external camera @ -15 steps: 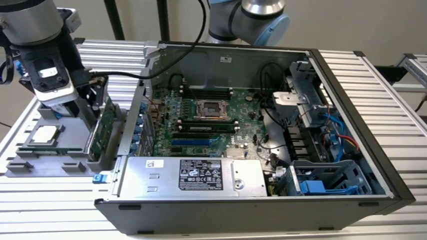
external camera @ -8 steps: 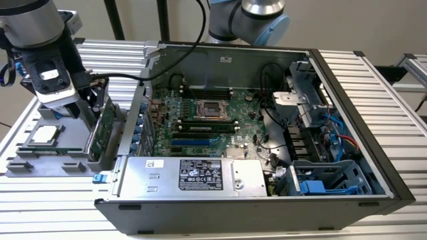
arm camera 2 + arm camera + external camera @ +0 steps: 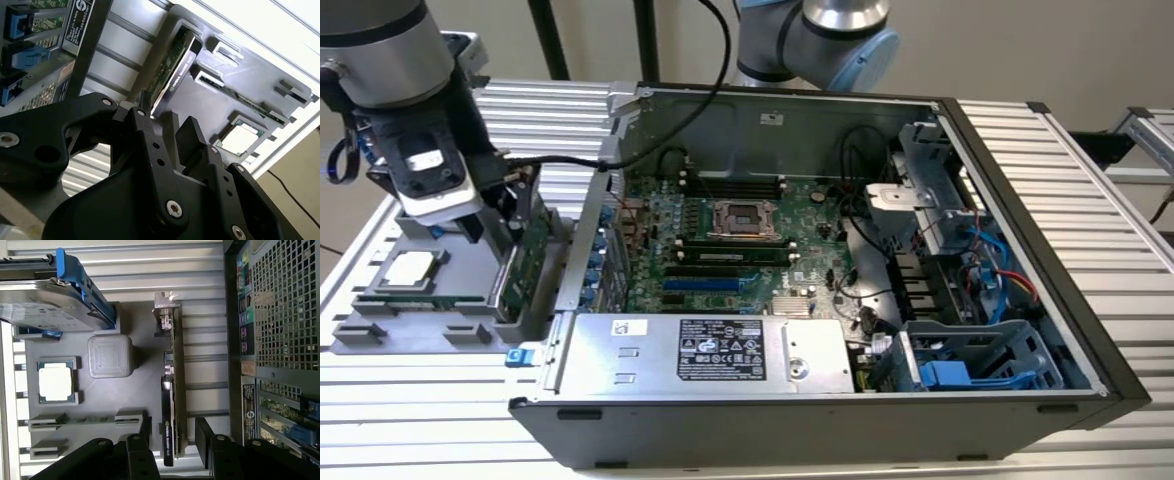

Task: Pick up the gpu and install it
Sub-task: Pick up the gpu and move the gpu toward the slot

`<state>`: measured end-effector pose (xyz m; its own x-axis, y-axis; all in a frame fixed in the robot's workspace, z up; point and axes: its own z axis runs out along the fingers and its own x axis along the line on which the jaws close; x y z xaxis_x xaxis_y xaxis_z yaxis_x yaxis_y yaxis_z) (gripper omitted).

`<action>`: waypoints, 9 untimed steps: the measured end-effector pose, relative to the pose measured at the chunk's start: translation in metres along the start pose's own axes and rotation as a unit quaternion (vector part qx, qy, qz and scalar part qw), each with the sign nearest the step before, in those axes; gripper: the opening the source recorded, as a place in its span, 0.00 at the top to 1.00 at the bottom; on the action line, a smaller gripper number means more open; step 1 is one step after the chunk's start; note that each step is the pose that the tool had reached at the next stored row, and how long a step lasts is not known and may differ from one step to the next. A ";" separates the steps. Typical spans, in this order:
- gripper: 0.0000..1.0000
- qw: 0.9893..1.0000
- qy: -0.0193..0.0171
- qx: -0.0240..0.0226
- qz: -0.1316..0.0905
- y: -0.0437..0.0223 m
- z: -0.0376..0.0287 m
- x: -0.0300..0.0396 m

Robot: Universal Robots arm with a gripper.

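Note:
The gpu (image 3: 173, 390) stands on its long edge in a slot of the grey parts holder (image 3: 140, 390), a thin green card with one black face. It also shows in the second wrist view as the gpu (image 3: 172, 62) and in the exterior view as the gpu (image 3: 520, 262), just outside the open computer case (image 3: 1014, 250). My gripper (image 3: 174, 434) is open and straddles the card's near end. One black finger (image 3: 145, 430) is on each side, with a small gap to the card. In the second wrist view my gripper (image 3: 167, 120) hangs just above the card's edge.
The holder also carries a silver hard drive (image 3: 47, 307) in a blue frame, a processor (image 3: 56, 382), a memory stick (image 3: 85, 420) and a grey block (image 3: 110, 356). Inside the case lie the green motherboard (image 3: 720, 240) with blue slots (image 3: 707, 283) and a power supply (image 3: 720, 352).

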<state>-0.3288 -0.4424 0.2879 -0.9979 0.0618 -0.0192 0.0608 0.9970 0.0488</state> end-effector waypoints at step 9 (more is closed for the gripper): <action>0.00 1.000 0.000 0.000 0.000 -0.0006 0.0126 0.0002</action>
<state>-0.3288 -0.4424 0.2753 -0.9979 0.0618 -0.0191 0.0608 0.9970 0.0488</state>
